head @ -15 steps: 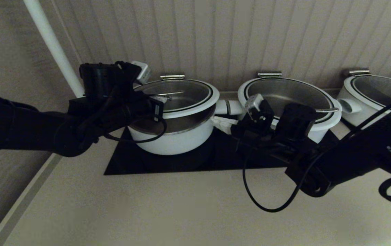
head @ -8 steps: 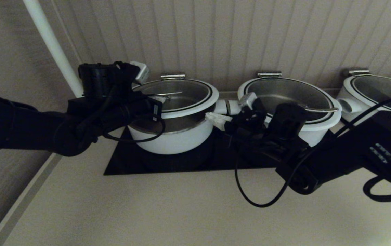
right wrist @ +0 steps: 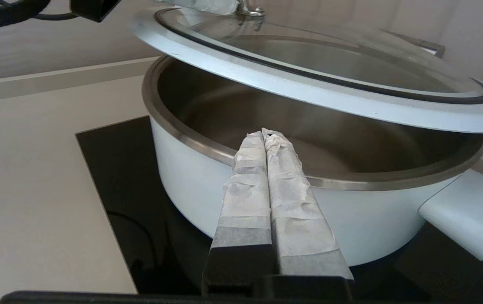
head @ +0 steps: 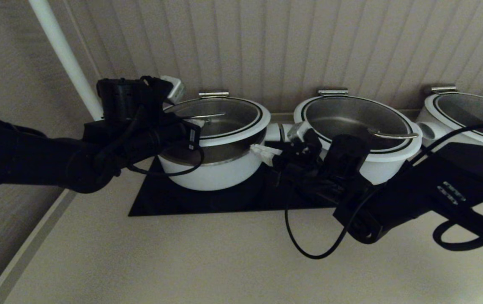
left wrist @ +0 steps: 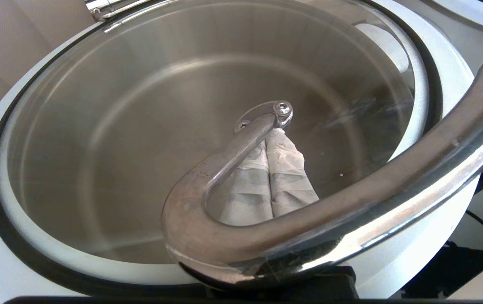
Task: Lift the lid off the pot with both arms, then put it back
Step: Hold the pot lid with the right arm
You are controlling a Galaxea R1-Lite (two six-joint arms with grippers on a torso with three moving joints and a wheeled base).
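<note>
lid (head: 220,116), round glass with white rim and thin black ring, raised and tilted above the pot (head: 214,169), near edge lifted, steel lining showing in the gap between. pot sitting on a black panel (head: 161,202) set into the pale table (head: 182,261), at the left end of a row of three white pots along a ribbed wall (head: 309,42). hinge clip (head: 213,94) at the pot's far rim.

left hand (left wrist: 273,139) reaching over the lid from the left, white-wrapped fingers (left wrist: 287,169) pressed together and slid under the bent steel loop handle (left wrist: 224,169), tips close to the handle's rivet at the lid's middle. not clear whether truly clamped on the handle or just tucked beneath it.

right hand (right wrist: 265,135) at the pot's right side, white-wrapped fingers (right wrist: 292,202) closed together with nothing between them, tips pointing at the pot's steel rim just below the raised lid edge. touching the rim or not: cannot tell. white stub handle (right wrist: 461,211) of the pot just beside this hand.

second pot (head: 355,135) to the right, partly behind the right arm, a third (head: 465,114) at the far right.
</note>
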